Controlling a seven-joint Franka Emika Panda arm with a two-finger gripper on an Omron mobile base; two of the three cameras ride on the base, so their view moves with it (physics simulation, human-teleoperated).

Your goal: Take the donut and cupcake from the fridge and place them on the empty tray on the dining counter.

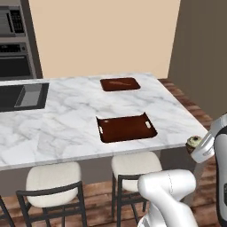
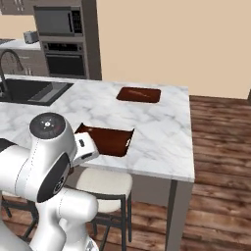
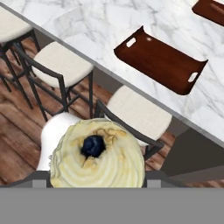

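Cupcake [image 3: 97, 153] sits pinched, it seems, between the gripper [image 3: 97, 181] jaws, off the dining counter [image 1: 66, 119] edge; tray [image 1: 126, 128] bare.

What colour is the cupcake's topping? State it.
Pale cream, with a dark blue dot at its centre; the cupcake shows best in the hand view.

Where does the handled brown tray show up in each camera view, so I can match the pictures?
Left base view: the tray lies centre, near the dining counter's front edge.
Right base view: the tray is left of centre, its near end hidden behind the arm.
Hand view: the tray is upper right, above the cupcake.
Shared landmark: the smaller flat brown board beyond the tray.
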